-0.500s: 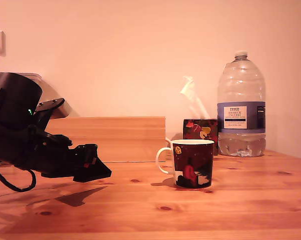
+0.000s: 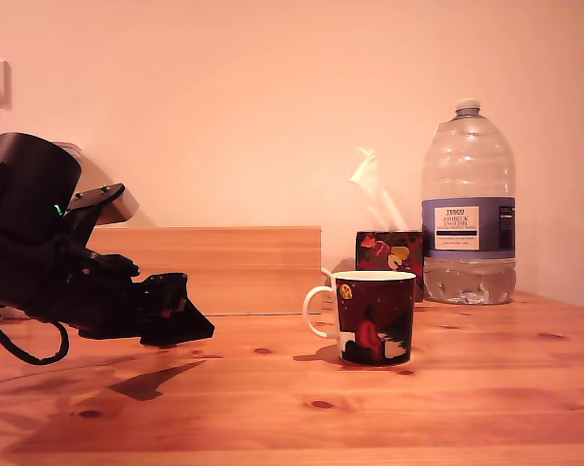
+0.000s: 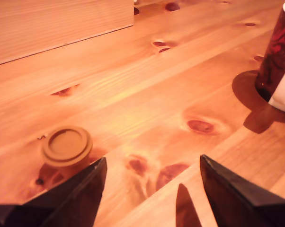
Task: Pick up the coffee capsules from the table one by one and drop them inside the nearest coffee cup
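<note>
A black robot arm with a gripper point(image 2: 180, 316) reaches in from the left of the frame, hanging above the light pine wood table point(image 2: 486, 388). Right of centre stands a dark red ceramic mug with a white handle point(image 2: 372, 317). Behind it sit a dark floral tissue box point(image 2: 389, 251) and a large clear plastic water bottle point(image 2: 468, 209).

a home: pine table point(image 2: 467, 388), tissue box point(image 2: 389, 250), water bottle point(image 2: 468, 209).
</note>
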`<move>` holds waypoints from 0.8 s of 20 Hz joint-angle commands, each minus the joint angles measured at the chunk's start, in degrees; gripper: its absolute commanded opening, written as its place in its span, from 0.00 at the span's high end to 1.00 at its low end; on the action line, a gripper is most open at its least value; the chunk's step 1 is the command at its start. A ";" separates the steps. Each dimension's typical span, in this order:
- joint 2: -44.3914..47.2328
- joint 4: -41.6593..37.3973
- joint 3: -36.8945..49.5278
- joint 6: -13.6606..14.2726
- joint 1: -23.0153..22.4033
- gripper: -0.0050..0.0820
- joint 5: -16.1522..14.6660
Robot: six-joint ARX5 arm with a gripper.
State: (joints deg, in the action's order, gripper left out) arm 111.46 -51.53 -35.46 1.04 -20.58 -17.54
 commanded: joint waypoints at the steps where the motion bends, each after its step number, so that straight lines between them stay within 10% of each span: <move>1: -0.17 -1.84 1.07 -1.11 0.33 0.30 -0.02; 9: -2.84 -23.04 15.74 -1.62 3.21 0.30 6.19; 16: -2.69 -24.79 16.00 -2.58 3.80 0.30 6.93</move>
State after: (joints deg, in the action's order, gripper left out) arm 109.19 -75.68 -19.29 -1.41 -16.62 -10.50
